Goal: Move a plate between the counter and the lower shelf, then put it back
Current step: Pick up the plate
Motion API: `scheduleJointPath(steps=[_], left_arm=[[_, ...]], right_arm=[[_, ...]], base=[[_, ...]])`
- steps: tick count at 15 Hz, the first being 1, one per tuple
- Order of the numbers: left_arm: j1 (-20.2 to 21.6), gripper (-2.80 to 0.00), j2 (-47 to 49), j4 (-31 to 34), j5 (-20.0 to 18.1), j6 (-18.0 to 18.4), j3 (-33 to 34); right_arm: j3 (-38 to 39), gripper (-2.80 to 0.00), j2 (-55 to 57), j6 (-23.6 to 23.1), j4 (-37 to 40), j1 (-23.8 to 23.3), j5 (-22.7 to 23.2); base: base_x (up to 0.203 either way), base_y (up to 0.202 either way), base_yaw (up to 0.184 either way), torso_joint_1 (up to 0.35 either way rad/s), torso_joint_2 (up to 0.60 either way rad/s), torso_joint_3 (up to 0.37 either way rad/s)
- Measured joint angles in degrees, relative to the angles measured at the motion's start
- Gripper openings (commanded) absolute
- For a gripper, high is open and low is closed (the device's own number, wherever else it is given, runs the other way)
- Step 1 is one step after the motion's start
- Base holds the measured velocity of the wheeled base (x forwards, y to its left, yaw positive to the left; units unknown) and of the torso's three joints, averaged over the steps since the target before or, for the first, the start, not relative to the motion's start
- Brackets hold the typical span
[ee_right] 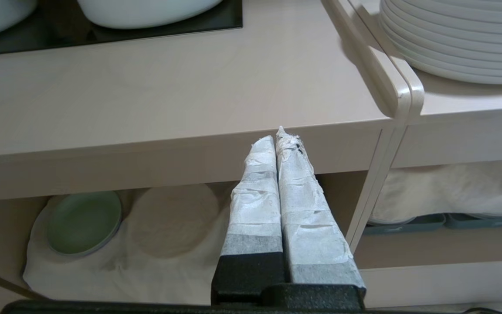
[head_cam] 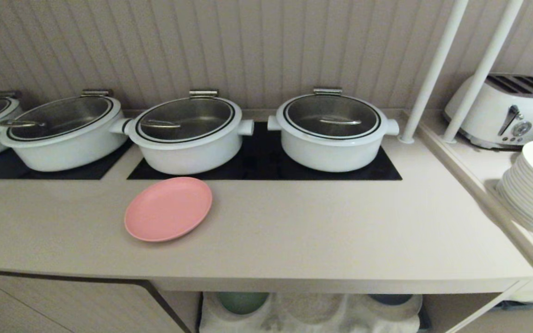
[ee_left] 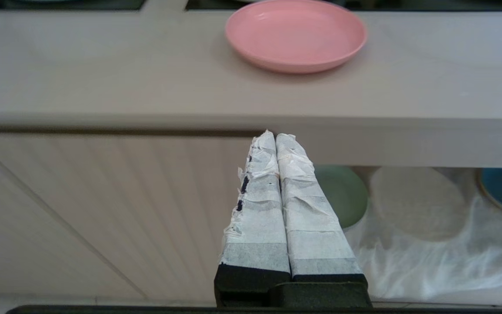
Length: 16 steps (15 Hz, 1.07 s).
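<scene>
Your plate [head_cam: 168, 209] sits on the counter [head_cam: 294, 222], unclaimed, since both end effectors [ee_left: 276, 136] [ee_right: 277, 135] hang pressed together below its near edge.

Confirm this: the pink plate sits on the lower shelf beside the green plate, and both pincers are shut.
Wrong in one respect. The head view shows the pink plate on the counter, not the lower shelf. The left pincer and right pincer are shut.
</scene>
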Motion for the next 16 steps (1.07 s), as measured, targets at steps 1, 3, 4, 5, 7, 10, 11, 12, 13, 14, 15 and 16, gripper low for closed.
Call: scheduleJointPath(steps=[1,3,4,5,7,10,11,12,13,14,15,16], left_arm=[[0.00,-2.80,0.00,0.05,0.05,0.00,0.00],[0.01,-2.80,0.00,-0.02,0.00,0.01,0.00],[0.00,-2.80,0.00,0.00,-0.02,0.00,-0.01],[0.00,-2.80,0.00,0.05,0.00,-0.05,-0.01],[0.02,-2.80,0.00,0.02,0.02,-0.02,0.00],[0.00,-2.80,0.00,0.01,0.00,-0.05,-0.02],[0.00,-2.80,0.00,0.02,-0.02,-0.05,-0.02],[0.00,-2.80,0.00,0.04,-0.02,-0.06,-0.02],[0.00,-2.80,0.00,0.02,-0.03,-0.06,-0.02],[0.00,-2.80,0.00,0.02,-0.03,-0.08,-0.02],[0.00,-2.80,0.00,0.02,-0.02,-0.06,-0.02],[0.00,-2.80,0.00,0.05,-0.02,-0.09,-0.02]], right_arm=[[0.00,-2.80,0.00,0.00,0.01,-0.11,0.00],[0.00,-2.80,0.00,0.00,-0.02,-0.05,0.02],[0.00,-2.80,0.00,0.00,0.00,-0.06,-0.02],[0.00,-2.80,0.00,-0.01,-0.01,-0.11,0.04],[0.00,-2.80,0.00,-0.01,0.00,-0.05,0.02],[0.00,-2.80,0.00,-0.01,0.00,-0.11,0.02],[0.00,-2.80,0.00,0.00,0.00,-0.11,0.00],[0.00,-2.80,0.00,-0.01,0.01,-0.11,0.03],[0.00,-2.80,0.00,0.00,0.00,-0.11,0.00],[0.00,-2.80,0.00,0.00,-0.02,-0.11,0.02],[0.00,-2.80,0.00,-0.01,-0.01,-0.11,0.05],[0.00,-2.80,0.00,0.00,0.00,-0.11,0.03]], base=[[0.008,0.077,0.010,0.022,0.00,0.005],[0.003,0.160,0.002,0.002,0.01,0.005],[0.000,0.189,0.000,0.002,0.00,0.002],[0.000,0.205,-0.001,0.002,0.00,-0.002],[0.000,0.194,0.000,0.001,0.00,0.002],[0.000,0.194,0.000,0.004,0.00,0.001],[0.000,0.196,0.000,-0.002,0.01,0.007],[0.000,0.191,-0.002,0.002,0.00,0.010],[0.000,0.195,-0.003,0.012,0.00,0.002],[0.000,0.197,0.000,0.010,0.00,0.000],[0.000,0.199,-0.002,0.000,0.00,0.002],[0.000,0.195,-0.003,0.007,0.00,-0.001]])
